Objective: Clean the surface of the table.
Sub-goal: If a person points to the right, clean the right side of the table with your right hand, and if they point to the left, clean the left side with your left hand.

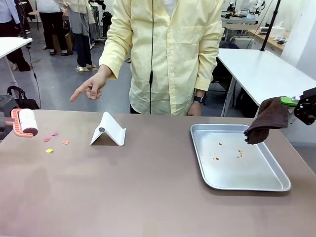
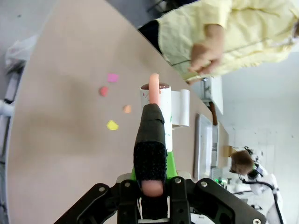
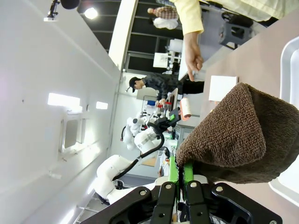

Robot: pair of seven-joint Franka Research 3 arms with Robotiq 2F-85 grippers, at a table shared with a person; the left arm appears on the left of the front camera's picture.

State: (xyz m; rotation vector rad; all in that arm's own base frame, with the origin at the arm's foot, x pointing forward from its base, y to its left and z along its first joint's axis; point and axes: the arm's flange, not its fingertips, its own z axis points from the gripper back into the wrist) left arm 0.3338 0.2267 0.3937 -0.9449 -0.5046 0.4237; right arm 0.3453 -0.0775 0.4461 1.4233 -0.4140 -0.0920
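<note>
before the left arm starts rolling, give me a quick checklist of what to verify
1. left pincer shut on the lint roller: ok
2. paper scraps in the open on the table beside the roller: ok
3. person's hand off the scraps, pointing from past the far edge: ok
4. white stand apart from the scraps: ok
5. right pincer shut on the brown cloth, held up near the tray: ok
6. roller sheet fresh: cannot tell

The brown table (image 1: 148, 202) carries a silver tray (image 1: 249, 173), a white folded stand (image 1: 109, 131) and small coloured scraps (image 1: 49, 150).
</note>
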